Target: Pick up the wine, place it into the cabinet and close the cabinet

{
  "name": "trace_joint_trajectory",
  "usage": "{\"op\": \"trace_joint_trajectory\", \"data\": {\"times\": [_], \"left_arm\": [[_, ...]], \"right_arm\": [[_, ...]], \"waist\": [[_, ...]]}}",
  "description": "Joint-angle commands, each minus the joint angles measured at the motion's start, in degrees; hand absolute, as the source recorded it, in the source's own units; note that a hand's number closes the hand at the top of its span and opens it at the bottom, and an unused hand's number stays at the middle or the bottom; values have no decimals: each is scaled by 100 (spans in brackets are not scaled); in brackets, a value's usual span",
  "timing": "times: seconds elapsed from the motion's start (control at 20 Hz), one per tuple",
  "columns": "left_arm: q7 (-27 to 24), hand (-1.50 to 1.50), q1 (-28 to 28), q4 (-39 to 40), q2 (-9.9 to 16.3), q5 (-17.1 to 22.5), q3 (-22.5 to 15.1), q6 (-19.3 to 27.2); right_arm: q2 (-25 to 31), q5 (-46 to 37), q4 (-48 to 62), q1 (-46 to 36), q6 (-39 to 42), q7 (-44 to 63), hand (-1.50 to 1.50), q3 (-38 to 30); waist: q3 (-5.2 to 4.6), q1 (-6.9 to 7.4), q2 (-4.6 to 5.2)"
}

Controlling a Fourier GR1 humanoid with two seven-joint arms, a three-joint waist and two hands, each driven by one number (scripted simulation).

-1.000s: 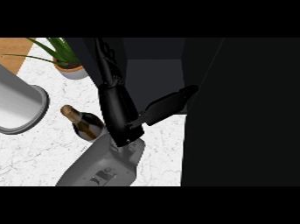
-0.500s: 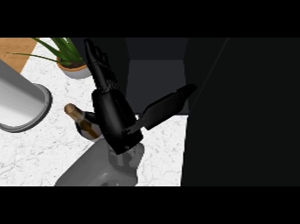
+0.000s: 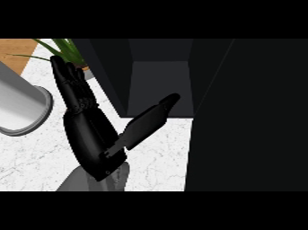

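The wine bottle cannot be located in the head view: no part of it shows, and whether it lies behind the hand or elsewhere cannot be determined. One hand (image 3: 86,134) is in view, rising from a grey forearm (image 3: 96,179) at the lower edge; because only this one arm shows and it sits left of centre, it cannot be told for certain which hand it is, though its place suggests the left hand. Its fingers (image 3: 67,78) are straight and released, pointing up the view, and the thumb (image 3: 149,119) is spread out to the right toward the dark cabinet (image 3: 156,87); nothing is grasped. The cabinet interior is very dark and its contents cannot be made out. A large black panel (image 3: 256,117), probably the cabinet door, fills the right side and hides everything behind it. A grey cylinder (image 3: 10,103) is cut off by the left edge, standing on the white marble table (image 3: 30,157), and a green plant (image 3: 67,49) is partly hidden behind the fingers, beside a strip of wooden surface (image 3: 10,47) at upper left. Compared with the earlier frames, the brown bottle that lay on the table just left of the hand is no longer visible, and the hand stands further left and slightly lower in the view with the fingers reaching up beside the plant.
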State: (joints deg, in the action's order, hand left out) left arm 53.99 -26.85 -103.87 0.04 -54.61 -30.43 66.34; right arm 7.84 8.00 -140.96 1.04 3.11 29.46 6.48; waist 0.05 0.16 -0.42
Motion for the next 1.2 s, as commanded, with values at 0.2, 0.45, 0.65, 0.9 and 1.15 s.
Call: {"op": "trace_joint_trajectory", "data": {"times": [0.2, 0.45, 0.65, 0.9, 1.15], "left_arm": [[415, -150, 784, -822, -4, -730, 91, -273], [404, -150, 1386, -1606, 64, -508, 193, -678], [108, -150, 1664, -1191, 273, 131, 35, 83], [-140, -150, 1560, -1159, 638, 1040, 287, 171], [-856, -150, 1986, -939, 1218, 2029, -42, 977]], "right_arm": [[-34, 26, -815, -308, -296, 766, -150, 94], [-28, 158, -749, 33, -79, 433, -150, -46], [1, 194, -818, -112, -109, 654, -150, -47], [-170, 11, -549, 133, 53, 239, -150, 167], [5, 383, -655, -279, 41, 657, -150, -254]], "waist": [[-7, -18, 23], [-5, -17, 25], [-9, -45, 36], [-8, -62, 42], [-15, -72, 49]]}}
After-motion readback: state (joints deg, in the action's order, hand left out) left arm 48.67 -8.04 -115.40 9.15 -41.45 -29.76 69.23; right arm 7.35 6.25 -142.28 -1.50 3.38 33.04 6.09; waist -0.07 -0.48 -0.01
